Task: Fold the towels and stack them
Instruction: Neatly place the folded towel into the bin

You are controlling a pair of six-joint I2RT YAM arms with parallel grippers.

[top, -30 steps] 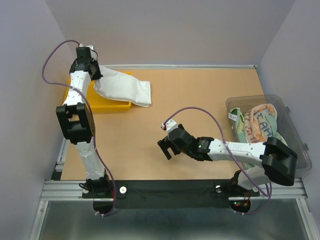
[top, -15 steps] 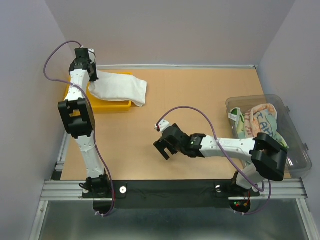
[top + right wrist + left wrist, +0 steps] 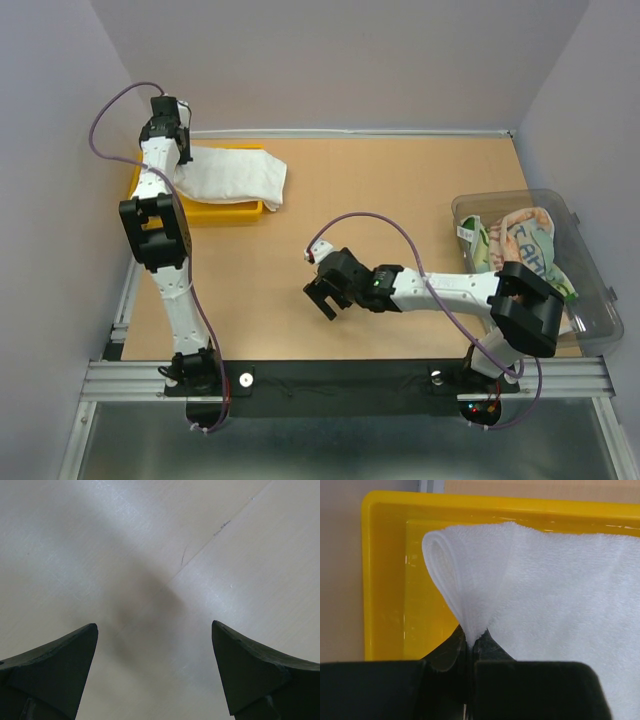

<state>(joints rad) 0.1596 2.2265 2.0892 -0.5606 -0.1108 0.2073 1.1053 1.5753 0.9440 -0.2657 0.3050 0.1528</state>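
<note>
Left pincer (image 3: 166, 128): clamped on the white towel's (image 3: 235, 172) folded corner, upper left of frame.
White towel: folded, lying across the yellow tray (image 3: 215, 210), long axis running right from the pincer, right end past the tray's edge.
Right pincer (image 3: 325, 296): jaws wide apart, empty, mid-frame over the worktop (image 3: 400, 180).
Other towels (image 3: 515, 245): heaped in the clear bin (image 3: 600, 300) at right, nearer the right arm.
Likely next: release onto the tray.

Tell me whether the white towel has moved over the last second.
Yes. The white towel has slid left: its right end now overhangs the yellow tray's right edge less than before.
</note>
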